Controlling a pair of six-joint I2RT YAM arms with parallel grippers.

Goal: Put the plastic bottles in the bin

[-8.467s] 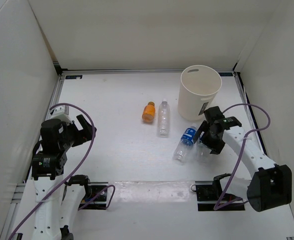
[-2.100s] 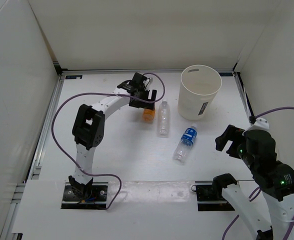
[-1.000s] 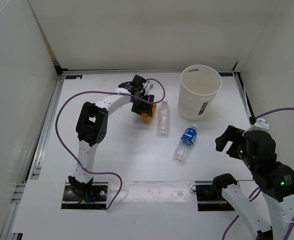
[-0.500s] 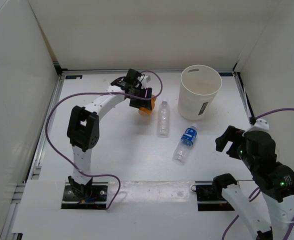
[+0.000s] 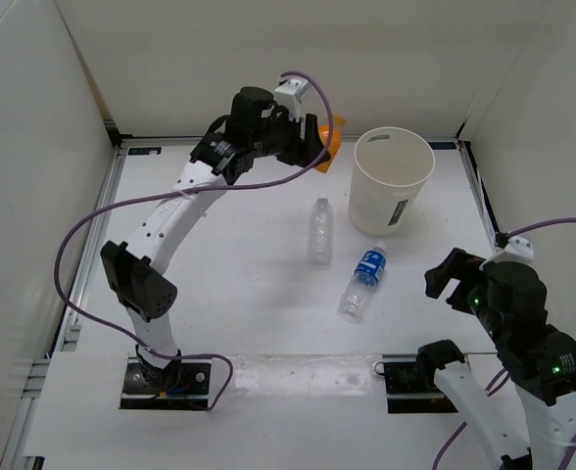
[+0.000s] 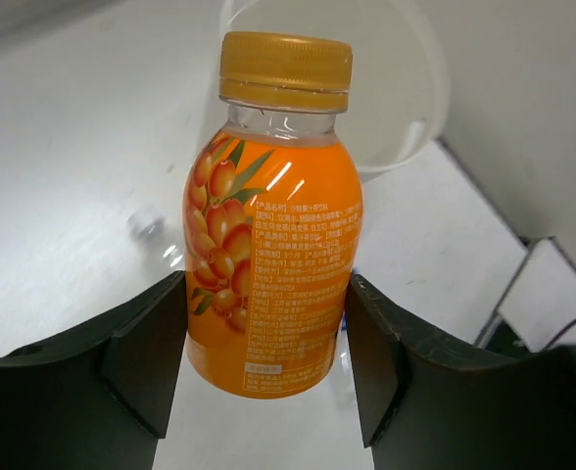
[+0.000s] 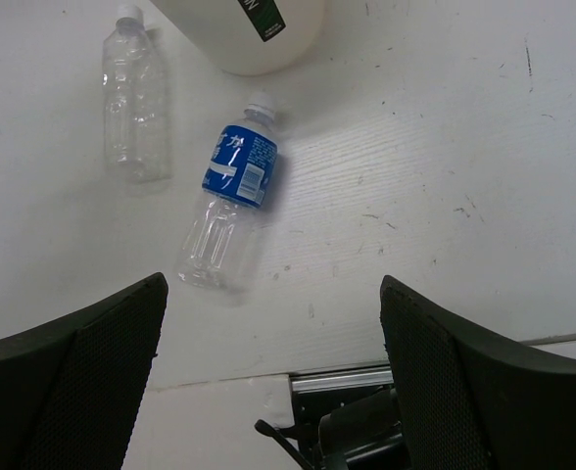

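Your white bench (image 5: 219,264) carries three things. The cream bin (image 5: 393,186) stands upright at its far right. Near the bin lie a clear bottle (image 5: 318,231), cap pointing to the far edge, and a blue-labelled bottle (image 5: 363,283), slanted with its cap toward the bin.

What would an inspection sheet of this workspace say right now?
Surface: white table, lightly scuffed.
Job's things: orange bottle held in the air near the bin, not yet inside; clear bottle and blue-label bottle lie on the table near the upright bin.
Clutter: nothing seen.
Hands: left hand shut on the orange bottle; right hand open, empty, above the table.
Cables: purple cables loop along both arms.
Surroundings: plain white walls on three sides.
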